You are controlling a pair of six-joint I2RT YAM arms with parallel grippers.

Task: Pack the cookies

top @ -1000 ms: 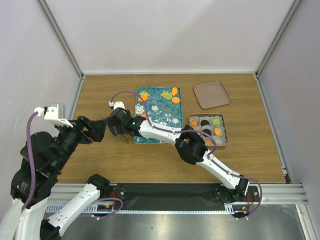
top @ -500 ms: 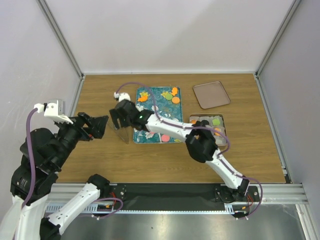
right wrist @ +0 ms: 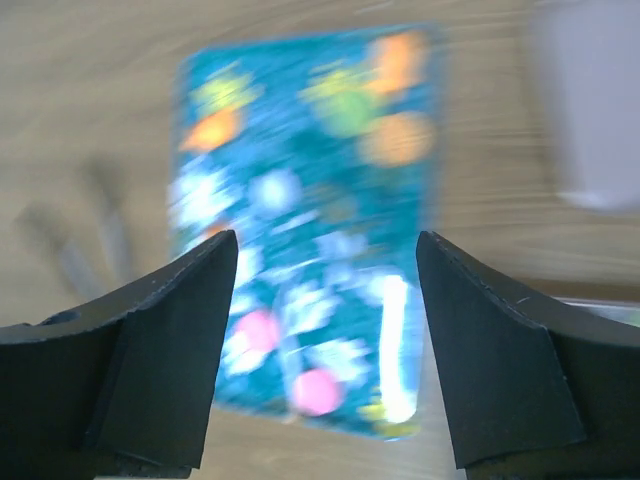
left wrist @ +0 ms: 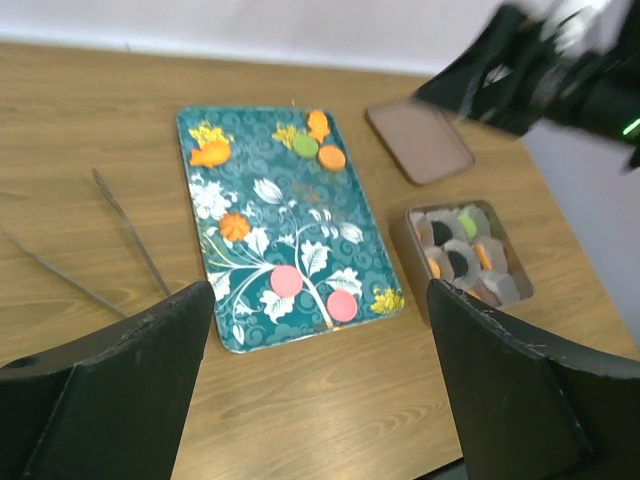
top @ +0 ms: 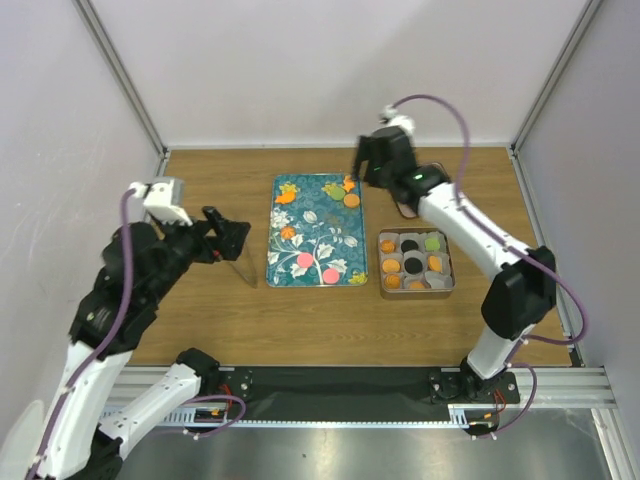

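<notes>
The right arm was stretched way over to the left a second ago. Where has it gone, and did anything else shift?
The right arm swung from left of the tray, across it, to the far end. The right pincer now hangs open above the tray's far right corner. The left pincer, open too, edged toward the tray. The tongs, tin, lid and cookies look unmoved.
</notes>
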